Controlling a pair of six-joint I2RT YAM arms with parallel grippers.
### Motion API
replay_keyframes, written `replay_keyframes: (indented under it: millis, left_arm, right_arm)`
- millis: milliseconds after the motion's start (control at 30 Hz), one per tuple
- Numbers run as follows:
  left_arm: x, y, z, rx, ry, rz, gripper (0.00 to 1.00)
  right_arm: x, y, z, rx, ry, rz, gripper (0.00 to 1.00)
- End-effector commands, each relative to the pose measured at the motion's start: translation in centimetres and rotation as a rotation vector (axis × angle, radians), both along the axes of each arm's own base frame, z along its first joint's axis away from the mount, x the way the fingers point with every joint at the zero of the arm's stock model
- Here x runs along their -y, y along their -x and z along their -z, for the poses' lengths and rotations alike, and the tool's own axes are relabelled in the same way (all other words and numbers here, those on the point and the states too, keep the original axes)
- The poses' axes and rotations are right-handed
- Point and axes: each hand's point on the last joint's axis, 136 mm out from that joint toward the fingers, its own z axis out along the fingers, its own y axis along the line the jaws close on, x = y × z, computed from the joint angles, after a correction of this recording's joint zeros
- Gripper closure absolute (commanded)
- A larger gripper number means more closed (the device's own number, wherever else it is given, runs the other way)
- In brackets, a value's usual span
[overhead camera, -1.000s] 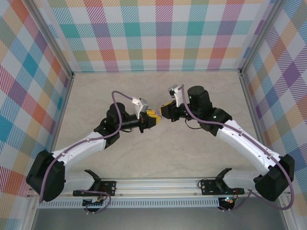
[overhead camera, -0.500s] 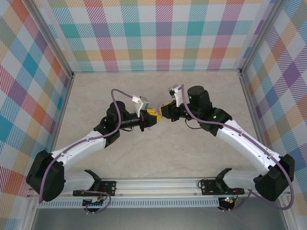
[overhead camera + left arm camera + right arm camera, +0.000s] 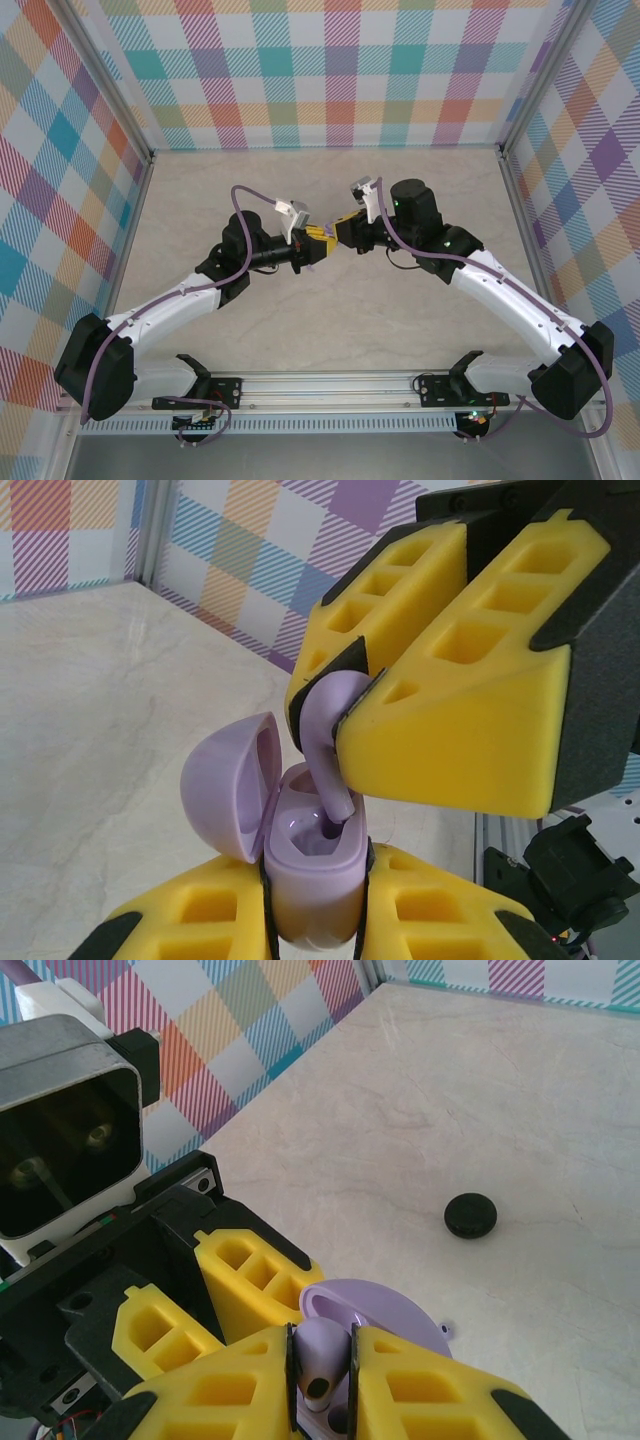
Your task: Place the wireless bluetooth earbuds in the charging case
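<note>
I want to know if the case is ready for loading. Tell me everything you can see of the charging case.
The charging case is a small rounded lavender shell of smooth plastic, upright, its hinged lid swung open to one side. The left pincer clamps its lower body between yellow foam fingers. A lavender earbud, gripped by the right pincer, has its stem dipping into the open well.

Pale marbled table point(image 3: 330, 330); small round black disc point(image 3: 470, 1215) lying on it.
</note>
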Motion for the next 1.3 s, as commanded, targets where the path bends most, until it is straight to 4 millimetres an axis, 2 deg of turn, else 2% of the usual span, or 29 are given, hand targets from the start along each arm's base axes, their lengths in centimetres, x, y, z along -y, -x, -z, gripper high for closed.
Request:
replay_keyframes:
  millis: [0,667,1267]
  left_arm:
    - [0.3,-0.5,-1.6,0.018,0.024,-0.012,0.90]
    - [0.1,-0.6,-1.8,0.026,0.028,-0.030,0.91]
    - [-0.2,-1.1,-1.1,0.018,0.001,-0.063,0.90]
  right_arm:
    - [-0.4,0.6,0.3,0.003,0.016,-0.039,0.80]
    - [-0.4,0.9,1.3,-0.029,0.044,-0.047,0.80]
    - [0.3,1.0,0.2,0.013,0.049,-0.026,0.81]
